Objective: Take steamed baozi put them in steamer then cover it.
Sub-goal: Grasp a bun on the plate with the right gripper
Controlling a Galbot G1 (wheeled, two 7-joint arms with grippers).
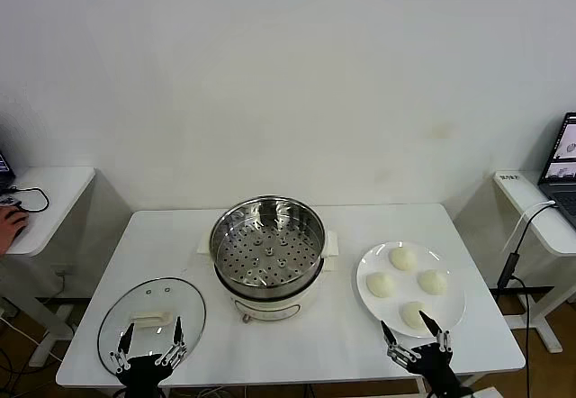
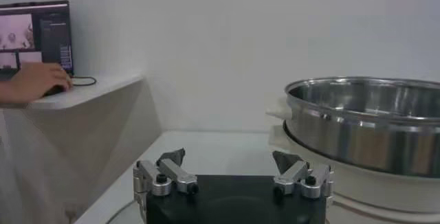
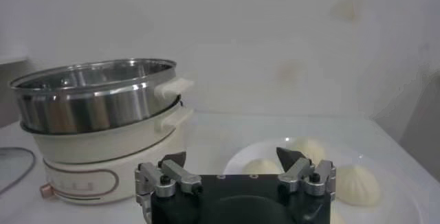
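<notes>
Several cream-white baozi (image 1: pixel 403 257) lie on a flat white plate (image 1: pixel 453 306) at the table's right. The shiny steel steamer (image 1: pixel 267 244) on its cream base stands uncovered at the table's middle, its perforated tray bare. The clear glass cover (image 1: pixel 151 321) with a cream bar handle lies flat at the front left. My left gripper (image 1: pixel 151 335) is open at the cover's near edge. My right gripper (image 1: pixel 414 328) is open at the plate's near edge, by the nearest baozi (image 1: pixel 414 314). The steamer shows in the left wrist view (image 2: pixel 364 119) and the right wrist view (image 3: pixel 96 102), with baozi (image 3: pixel 354 181) ahead of my right gripper (image 3: pixel 230 160).
The white table (image 1: pixel 180 245) ends just before both grippers. A side desk (image 1: pixel 45 200) with a person's hand stands far left. Another desk (image 1: pixel 540 209) with a laptop and a hanging cable stands far right.
</notes>
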